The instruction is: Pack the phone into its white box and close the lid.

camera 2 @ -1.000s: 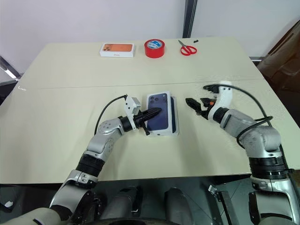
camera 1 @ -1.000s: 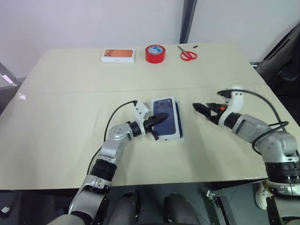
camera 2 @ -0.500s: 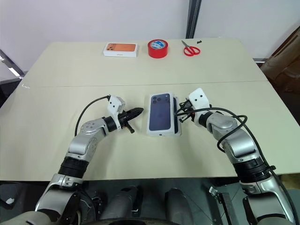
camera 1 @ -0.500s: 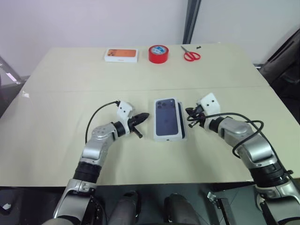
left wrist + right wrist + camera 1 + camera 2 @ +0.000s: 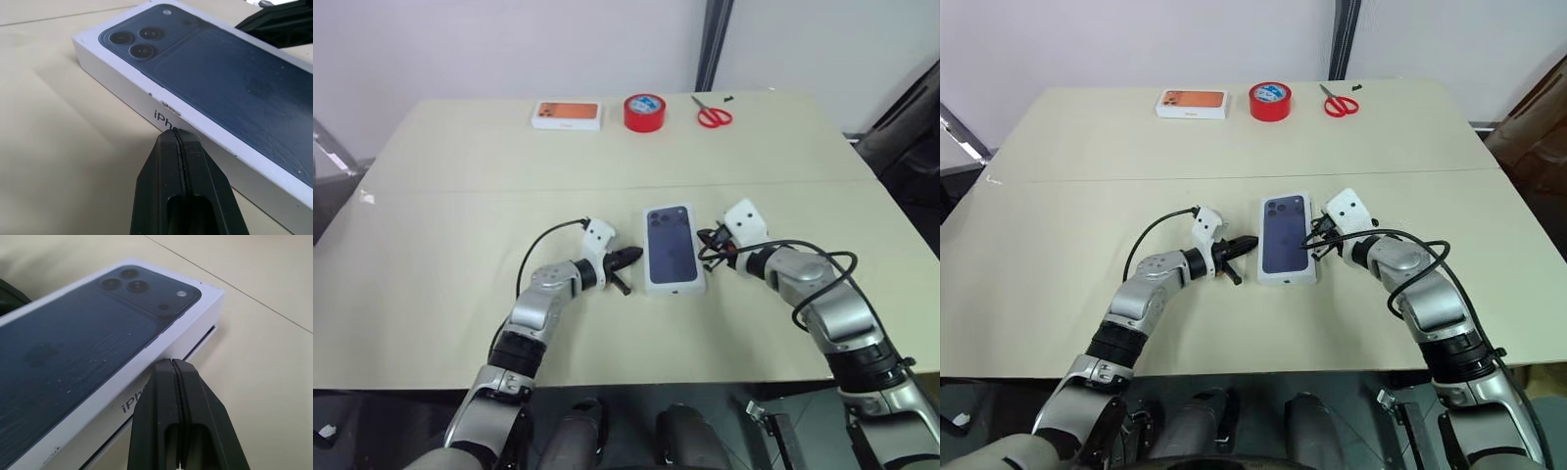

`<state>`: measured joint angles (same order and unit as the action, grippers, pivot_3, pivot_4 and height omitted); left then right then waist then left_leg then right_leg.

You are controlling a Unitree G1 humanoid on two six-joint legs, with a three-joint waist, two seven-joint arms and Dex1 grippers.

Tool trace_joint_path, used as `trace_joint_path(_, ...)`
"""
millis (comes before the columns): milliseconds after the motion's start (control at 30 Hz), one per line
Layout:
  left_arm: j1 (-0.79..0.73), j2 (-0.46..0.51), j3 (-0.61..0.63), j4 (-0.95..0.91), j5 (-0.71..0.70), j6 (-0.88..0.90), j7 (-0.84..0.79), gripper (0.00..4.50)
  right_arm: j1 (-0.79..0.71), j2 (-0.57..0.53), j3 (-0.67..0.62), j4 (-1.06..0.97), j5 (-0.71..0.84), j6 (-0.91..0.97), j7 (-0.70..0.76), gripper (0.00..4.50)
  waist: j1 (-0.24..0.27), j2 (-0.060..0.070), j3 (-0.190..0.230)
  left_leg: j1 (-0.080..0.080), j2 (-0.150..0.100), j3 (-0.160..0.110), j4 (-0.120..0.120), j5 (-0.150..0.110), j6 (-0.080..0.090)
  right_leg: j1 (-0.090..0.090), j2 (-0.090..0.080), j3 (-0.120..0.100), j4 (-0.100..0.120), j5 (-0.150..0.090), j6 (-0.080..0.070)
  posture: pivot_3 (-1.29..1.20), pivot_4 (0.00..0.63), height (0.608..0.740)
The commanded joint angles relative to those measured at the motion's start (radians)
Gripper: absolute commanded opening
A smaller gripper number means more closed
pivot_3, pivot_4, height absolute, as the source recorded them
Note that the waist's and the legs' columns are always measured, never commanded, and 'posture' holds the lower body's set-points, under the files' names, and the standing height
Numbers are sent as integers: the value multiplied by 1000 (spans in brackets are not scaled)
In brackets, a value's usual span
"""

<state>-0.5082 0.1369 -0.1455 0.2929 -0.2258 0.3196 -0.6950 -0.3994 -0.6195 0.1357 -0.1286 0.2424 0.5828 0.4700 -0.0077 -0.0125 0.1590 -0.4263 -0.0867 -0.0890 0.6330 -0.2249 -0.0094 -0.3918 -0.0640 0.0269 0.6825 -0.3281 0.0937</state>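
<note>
1. Lid [image 5: 672,248] sits on white box [image 5: 203,340] mid-table [image 5: 431,245], a thin gap showing under the lid's edge.
2. Left claw [image 5: 177,142] and right claw [image 5: 172,369], both pressed together, flank the lid's long sides.
3. Judgement: nudge evenly, then press down flat.
4. Side print reads "iPh…".

A wide beige table [image 5: 460,225] takes up most of the scene, a thin seam crossing its top from 9 to 3 o'clock. Behind it, at 12 o'clock, stands a plain pale wall [image 5: 509,44] split by a dark upright post [image 5: 708,44]. Dark floor shows past the table's edge at 9 o'clock, and light falls evenly.
</note>
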Motion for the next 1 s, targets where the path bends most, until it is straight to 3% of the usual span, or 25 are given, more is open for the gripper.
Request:
trace_joint_path(33, -29, -27, -13, -40, -1, -20, 1, 0, 11, -9, -18, -47, -26, -14, 19, 19, 0, 0, 0, 0, 0, 0, 0, 0, 0, 0, 0, 0, 0, 0, 0, 0, 150, 734)
trace_joint_path(467, -17, -16, -41, -35, 56, -60, 5, 0, 28, 6, -18, -48, -84, -2, 50, 19, -1, 0, 0, 0, 0, 0, 0, 0, 0, 0, 0, 0, 0, 0, 0, 0, 150, 734)
trace_joint_path(700, -12, 0, 6, -59, 11, -19, 0, 0, -4, -20, -35, 10, -164, -48, 41, 19, -2, 0, 0, 0, 0, 0, 0, 0, 0, 0, 0, 0, 0, 0, 0, 0, 150, 734)
trace_joint_path(833, -63, -16, 61, -69, -44, 8, 14, 0, -62, 21, -126, 10, -85, -45, 48, 19, -3, 0, 0, 0, 0, 0, 0, 2, -3, 0, 0, 0, 0, 0, 0, 0, 150, 734)
trace_joint_path(1000, -147, -83, 61, -12, -51, -5, 33, 0, -64, 48, -108, -25, -43, -50, 119, 19, 1, 0, 0, 0, 0, -1, 0, 2, -3, 1, 0, -1, 0, 0, 0, 0, 150, 734)
